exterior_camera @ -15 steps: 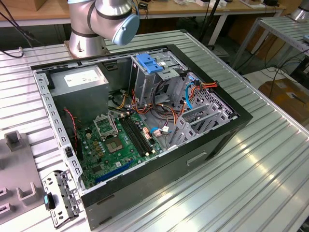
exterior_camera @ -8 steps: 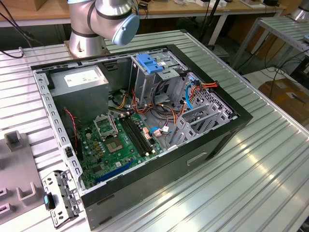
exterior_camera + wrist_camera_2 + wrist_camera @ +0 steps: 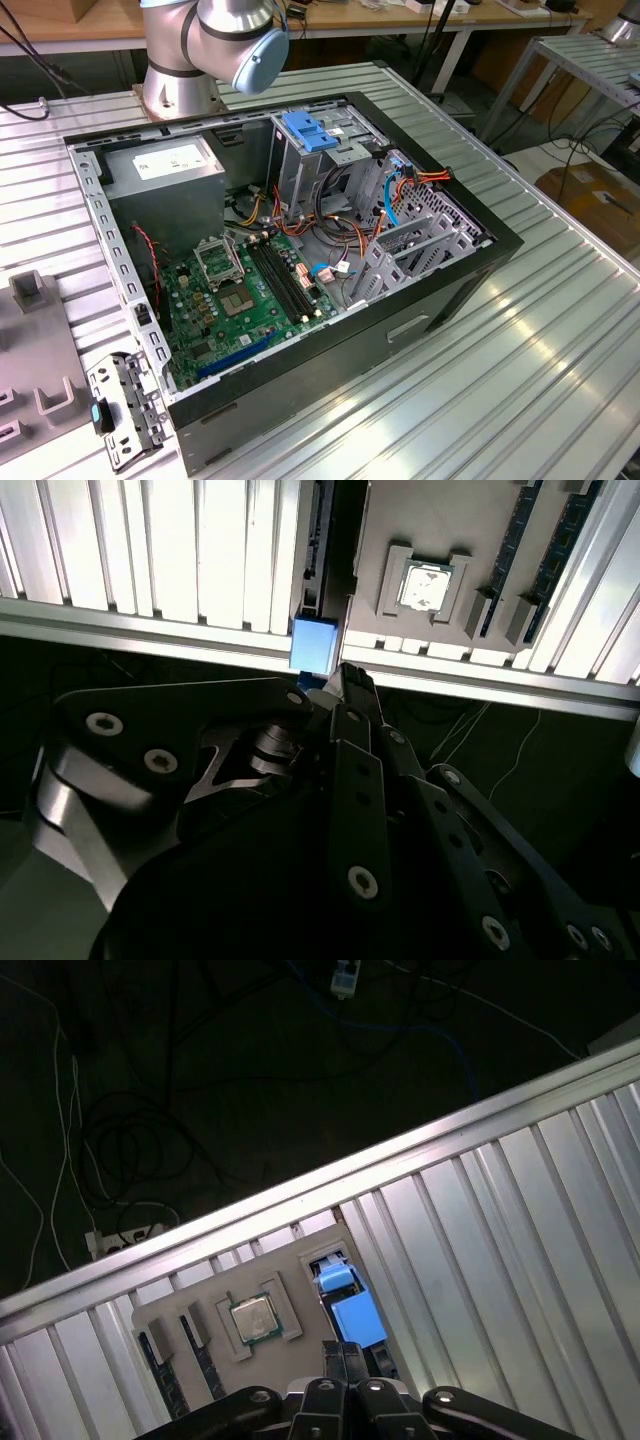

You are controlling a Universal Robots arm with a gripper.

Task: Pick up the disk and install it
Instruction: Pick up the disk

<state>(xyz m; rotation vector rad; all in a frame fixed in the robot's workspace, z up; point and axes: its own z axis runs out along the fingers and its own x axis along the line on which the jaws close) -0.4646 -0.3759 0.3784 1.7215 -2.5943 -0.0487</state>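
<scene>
Fingers [image 3: 332, 1358] are seen pressed together and empty, with the disk [image 3: 350, 1312] just ahead of their tips, apparently stood on edge in a slot of the grey holder [image 3: 170, 1308]. Unless they are spread, its blue rail could be struck or the neighbouring processor [image 3: 252, 1318] clipped. The worktop [image 3: 500, 1240] edge lies near beyond the tips, and open ribbed surface is found alongside.

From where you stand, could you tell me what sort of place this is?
Probably a robotics lab: a robot arm on a ribbed metal table, an open PC case, workbenches behind.
</scene>
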